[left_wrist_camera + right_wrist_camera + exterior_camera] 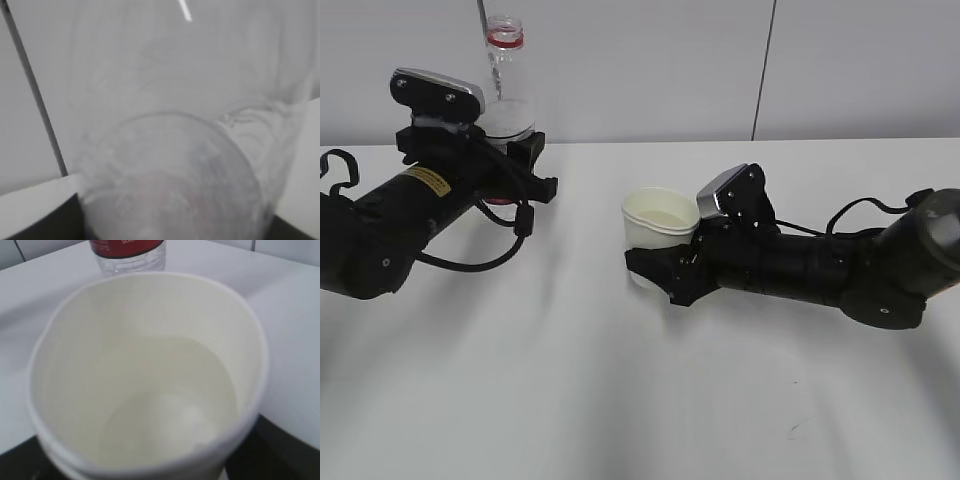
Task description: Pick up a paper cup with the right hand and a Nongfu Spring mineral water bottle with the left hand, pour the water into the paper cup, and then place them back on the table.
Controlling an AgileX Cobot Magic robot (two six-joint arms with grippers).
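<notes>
both arms low (each gripping)

The exterior view looks down at a slant across the worktop [620, 400] toward 12 o'clock. The left wrist camera presses against the bottle [175, 150]; the right peers closely into the cup [150, 390], the bottle at 12 o'clock.

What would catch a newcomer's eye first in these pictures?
Probably the white paper cup mid-table, gripped by the right hand, with liquid visible inside it in the right wrist view. Next, the clear bottle standing upright at the back left, with the left hand around its lower body.
</notes>
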